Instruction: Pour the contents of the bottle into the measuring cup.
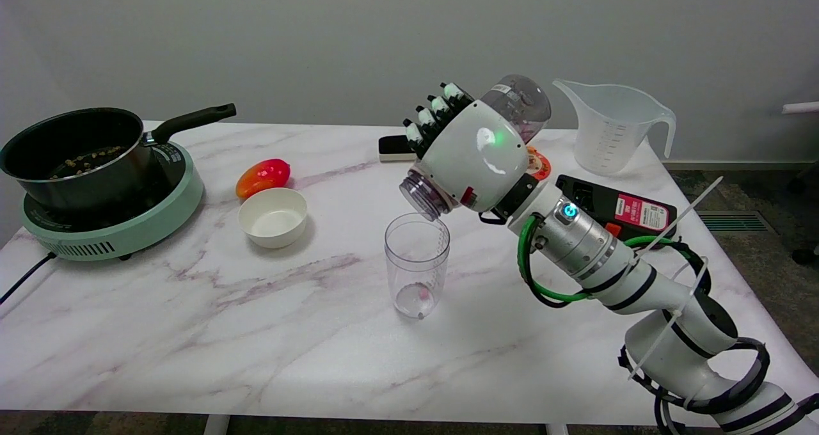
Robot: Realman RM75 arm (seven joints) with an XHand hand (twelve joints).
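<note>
Bottle (512,105) tipped mouth-down in right hand (473,157) above measuring cup (416,265).

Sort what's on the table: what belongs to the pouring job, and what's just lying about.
Job: bottle, tipped in the right hand; clear measuring cup under its mouth.

Lying about: pot on cooker, white bowl, pepper, large jug.

Pan (70,150) on cooker (121,221) far left, bowl (273,217) right of it, small cup (416,265) centre, tilted bottle (477,144) just above it, apparently apart, jug (611,128) behind right.
</note>
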